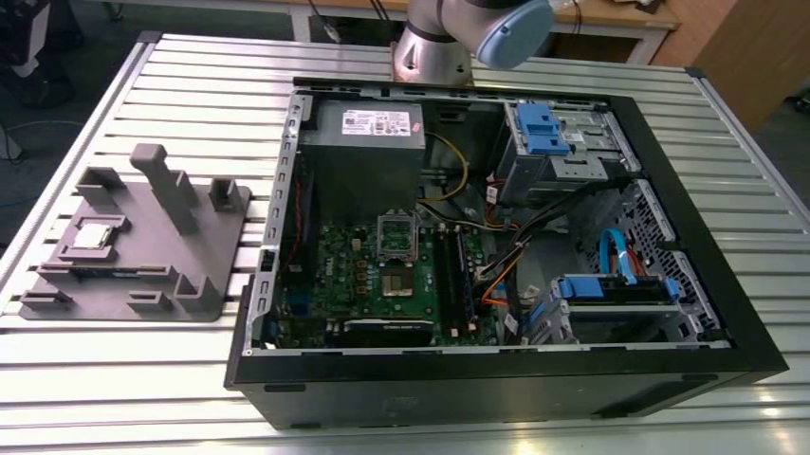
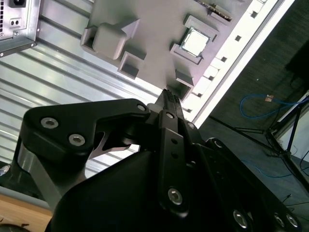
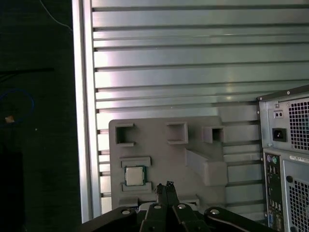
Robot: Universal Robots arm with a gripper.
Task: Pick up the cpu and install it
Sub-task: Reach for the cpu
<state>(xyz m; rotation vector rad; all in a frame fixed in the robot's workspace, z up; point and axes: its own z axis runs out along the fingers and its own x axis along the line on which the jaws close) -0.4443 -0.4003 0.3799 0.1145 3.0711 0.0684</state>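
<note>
The cpu [image 1: 99,233], a small silver square chip, lies flat in a recess of a grey holder block [image 1: 196,265] on the exterior view's left. Both wrist views look down on it from well above: the cpu [image 2: 194,41] [image 3: 134,175] sits beyond my gripper [image 2: 169,93] [image 3: 167,185]. The black fingers are pressed together with nothing between them, and they hang clear of the block. The socket [image 1: 396,233], a metal frame with a dark centre, sits on the green motherboard [image 1: 367,284] inside the open computer case [image 1: 506,379].
The case holds a grey power supply box [image 1: 367,133], blue drive bays [image 1: 544,128] and loose cables. The holder block has upright posts [image 1: 165,185]. All rests on a slatted aluminium table [image 1: 190,85], whose edge [image 3: 87,121] runs close beside the block. The arm's base [image 1: 437,52] stands behind the case.
</note>
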